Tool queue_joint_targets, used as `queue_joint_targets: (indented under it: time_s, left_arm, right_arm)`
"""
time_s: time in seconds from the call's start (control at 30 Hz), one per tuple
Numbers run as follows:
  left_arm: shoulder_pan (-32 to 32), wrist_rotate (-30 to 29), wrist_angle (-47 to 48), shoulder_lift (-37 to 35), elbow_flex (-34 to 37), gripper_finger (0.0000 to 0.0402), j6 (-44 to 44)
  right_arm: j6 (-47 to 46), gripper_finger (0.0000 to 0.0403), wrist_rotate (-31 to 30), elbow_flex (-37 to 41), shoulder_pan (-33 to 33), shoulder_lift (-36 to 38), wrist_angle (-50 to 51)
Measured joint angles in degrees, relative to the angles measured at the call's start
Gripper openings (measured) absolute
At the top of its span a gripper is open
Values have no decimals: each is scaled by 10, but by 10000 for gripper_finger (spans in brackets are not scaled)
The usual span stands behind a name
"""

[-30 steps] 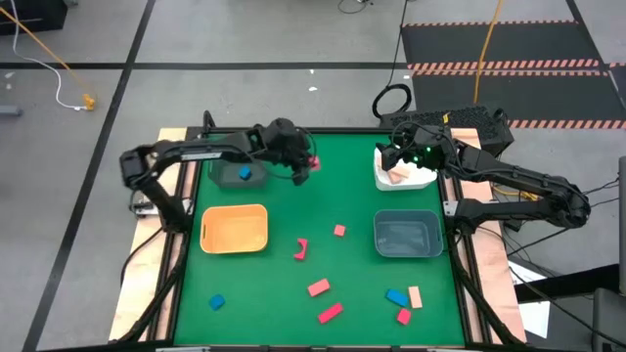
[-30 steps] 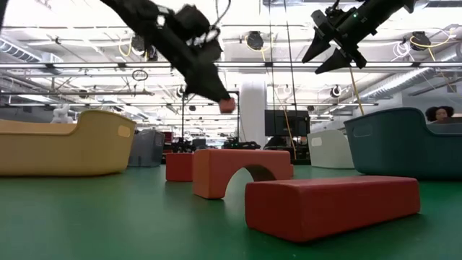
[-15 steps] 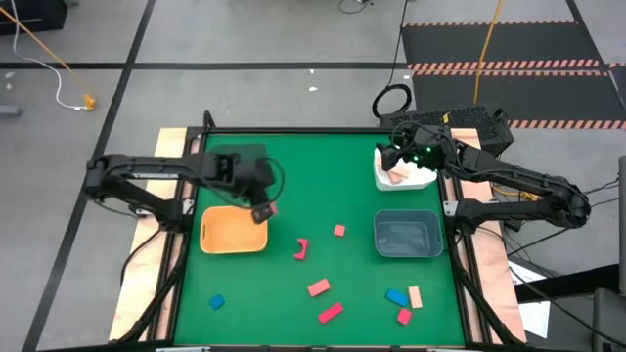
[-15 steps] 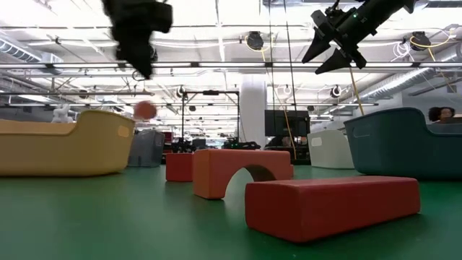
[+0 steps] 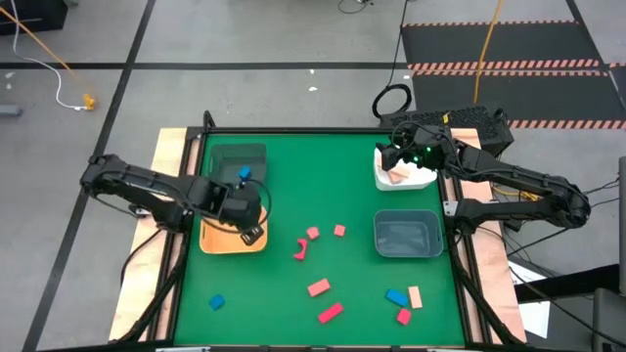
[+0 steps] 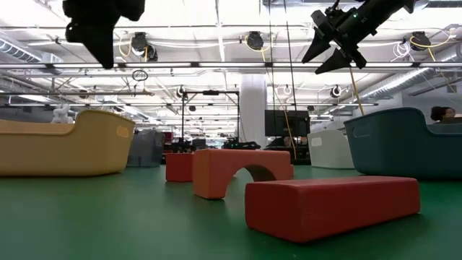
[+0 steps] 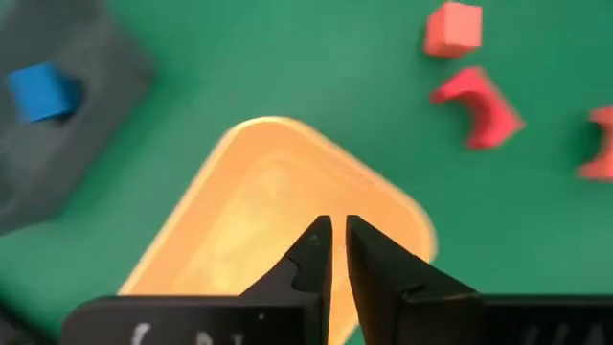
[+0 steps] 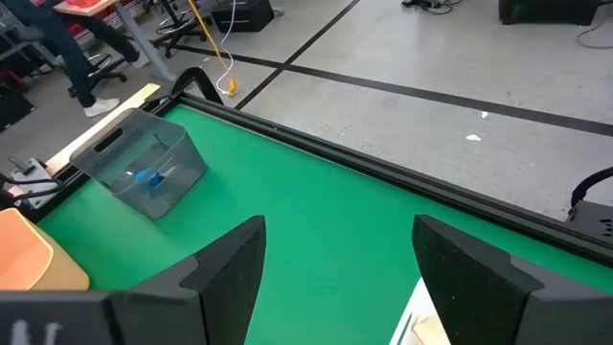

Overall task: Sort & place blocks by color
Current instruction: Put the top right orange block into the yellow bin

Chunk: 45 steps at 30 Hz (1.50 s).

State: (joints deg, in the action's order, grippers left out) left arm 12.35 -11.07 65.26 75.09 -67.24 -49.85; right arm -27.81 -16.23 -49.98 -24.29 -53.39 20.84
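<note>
Your left gripper [image 5: 251, 233] hangs over the right edge of the orange rectangular plastic bin [image 5: 220, 238]; its two dark fingers [image 7: 311, 251] stand nearly together with a thin gap and nothing between them. That bin looks bare inside in the left wrist view.

Your right gripper [image 5: 388, 156] waits above the white bin [image 5: 424, 181] at the table's far right, fingers [image 8: 233, 259] spread wide apart, holding nothing. A pale tan piece [image 5: 399, 175] lies in that bin.

On your green table mat [image 5: 323, 176]:
- small pink-red cube [image 5: 313, 233], just beside the red curved arch block [image 5: 301, 249];
- second pink-red cube [image 5: 339, 231], a little to its right;
- two red short bars [image 5: 318, 288] and [image 5: 331, 313], nearer the front edge;
- blue cube [image 5: 216, 302], front left;
- blue bar [image 5: 396, 296], tan bar [image 5: 415, 296] and small red piece [image 5: 403, 316], clustered front right.

Dark green bin [image 5: 238, 162], far left: one blue cube [image 5: 244, 173] inside. Grey-blue bin [image 5: 407, 234], right: contents not discernible.
</note>
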Motion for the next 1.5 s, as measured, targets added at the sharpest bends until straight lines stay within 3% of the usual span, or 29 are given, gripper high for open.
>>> queue_joint_targets:
  time_s: [0.27, 0.5, 0.7, 0.87, 1.13, 1.5]
  left_arm:
    - [23, -63, -171, 14, 0, 70, 29]
    - [15, -78, -283, 74, 1, 136, 90]
    - [15, -68, -377, 146, 2, 208, 199]
    - [17, -39, -465, 194, 2, 244, 324]
    - [17, -14, -562, 275, 2, 259, 396]
    - [-18, -14, -549, 332, 2, 262, 397]
  right_arm:
    - [0, 254, 0, 0, 0, 0, 0]
    - [0, 254, 0, 0, 0, 0, 0]
    - [0, 254, 0, 0, 0, 0, 0]
    - [0, 254, 0, 0, 0, 0, 0]
    - [0, 254, 0, 0, 0, 0, 0]
    - [0, 254, 0, 0, 0, 0, 0]
